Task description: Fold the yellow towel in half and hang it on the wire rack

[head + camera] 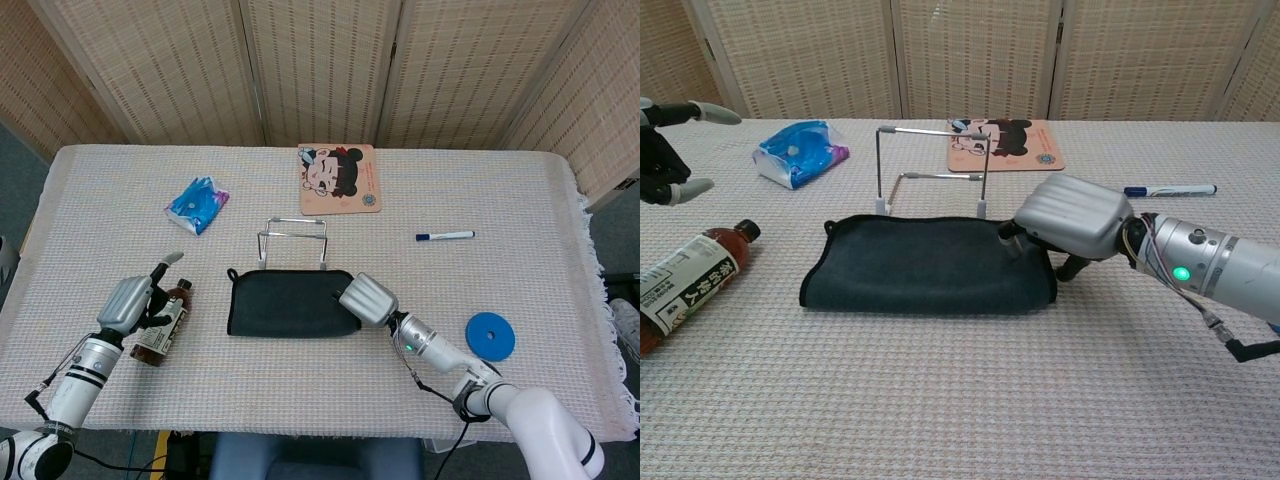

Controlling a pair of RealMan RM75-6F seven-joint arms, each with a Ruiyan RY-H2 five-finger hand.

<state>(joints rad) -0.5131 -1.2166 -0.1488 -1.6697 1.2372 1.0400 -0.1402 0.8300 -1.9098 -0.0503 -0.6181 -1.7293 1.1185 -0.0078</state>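
the towel (930,266) is lying folded flat on the table (960,400), just in front of the wire rack (932,165), and it is showing dark charcoal rather than yellow in both views. the right hand (1068,218) is resting at the towel's right end with a fingertip pressing down on the cloth; whether the fingers underneath are actually pinching the edge i cannot tell, since the back of the hand is hiding them. the left hand (665,150) is hovering over the bottle (688,285) with fingers spread, holding nothing.

to do this step well, the right hand is probably needing a grip on both layers near the folded edge, so the fold is not slipping open as the cloth is lifted over the rack's top bar.

the bottle's label is carrying east asian characters, too small to read. the cartoon-face mat (339,178) is showing no legible writing.
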